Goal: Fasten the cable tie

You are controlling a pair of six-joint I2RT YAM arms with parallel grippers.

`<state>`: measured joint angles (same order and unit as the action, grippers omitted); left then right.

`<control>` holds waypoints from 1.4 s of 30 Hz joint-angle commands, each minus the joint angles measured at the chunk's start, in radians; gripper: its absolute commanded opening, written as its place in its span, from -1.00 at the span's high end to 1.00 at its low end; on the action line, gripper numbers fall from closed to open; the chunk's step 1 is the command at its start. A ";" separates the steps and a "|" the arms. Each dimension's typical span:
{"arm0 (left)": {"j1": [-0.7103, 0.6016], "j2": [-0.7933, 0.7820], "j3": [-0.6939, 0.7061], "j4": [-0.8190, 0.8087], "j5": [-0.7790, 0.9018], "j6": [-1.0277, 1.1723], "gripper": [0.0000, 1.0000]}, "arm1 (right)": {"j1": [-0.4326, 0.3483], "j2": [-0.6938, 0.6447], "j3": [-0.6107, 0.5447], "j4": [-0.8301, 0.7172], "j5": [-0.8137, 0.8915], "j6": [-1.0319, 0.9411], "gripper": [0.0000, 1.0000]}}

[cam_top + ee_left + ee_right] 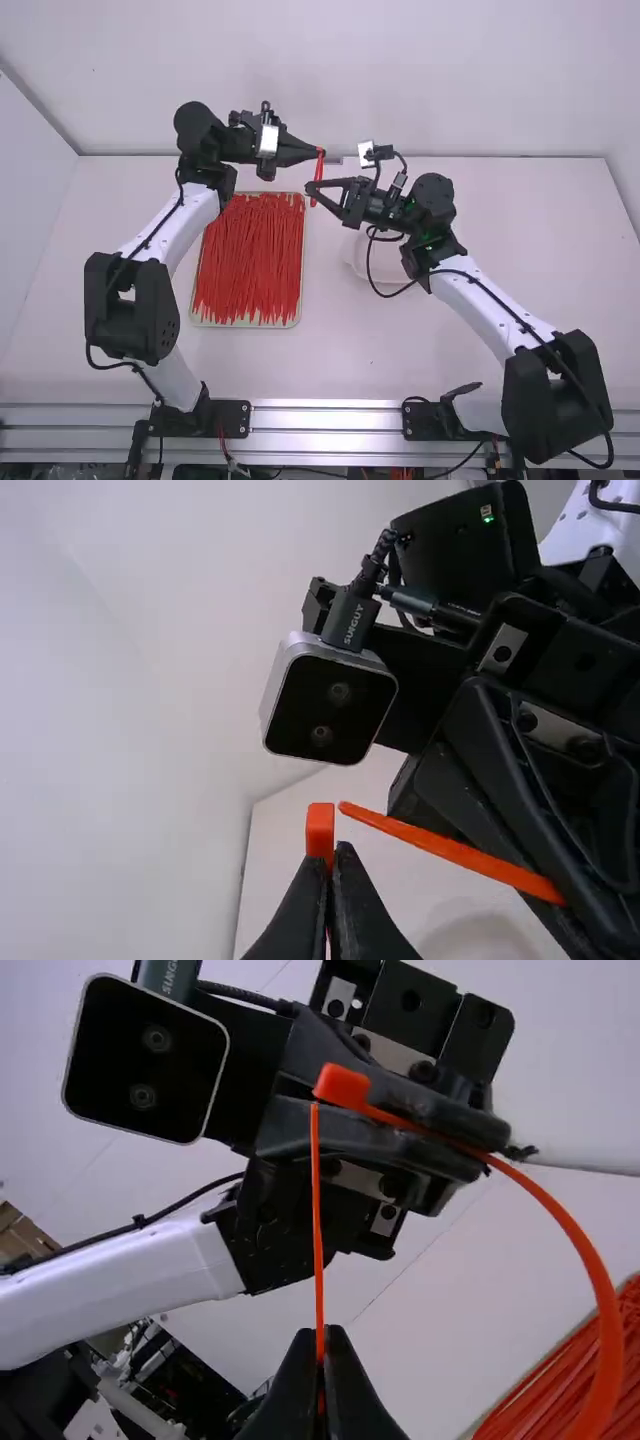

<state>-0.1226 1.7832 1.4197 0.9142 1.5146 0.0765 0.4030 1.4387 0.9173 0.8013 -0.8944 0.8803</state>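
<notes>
Your left pincer (329, 856) is clamped on the head of the red cable tie (318, 1222), and your right pincer (322, 1339) pinches its tail. Between the 2, the tie hangs looped above the table (520, 210), near its far edge, just beyond the tray (297, 322) of spare ties (250, 255).

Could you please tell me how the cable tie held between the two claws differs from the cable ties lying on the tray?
The held cable tie is single and up in the air, its head in the left claw and its tail in the right claw; the other cable ties lie heaped on the tray. The held cable tie curves; the other cable ties lie straight. All are red.
</notes>
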 commanded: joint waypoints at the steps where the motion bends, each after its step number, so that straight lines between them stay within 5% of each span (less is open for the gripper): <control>1: -0.012 -0.003 -0.007 0.006 -0.008 0.002 0.97 | 0.002 0.000 0.034 0.005 0.002 0.008 1.00; 42: -0.015 -0.003 -0.007 0.003 0.050 0.032 0.97 | -0.018 0.000 0.034 0.014 0.005 0.071 1.00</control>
<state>-0.1291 1.7832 1.4197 0.9104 1.5372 0.0986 0.3981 1.4387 0.9169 0.8062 -0.9001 0.9176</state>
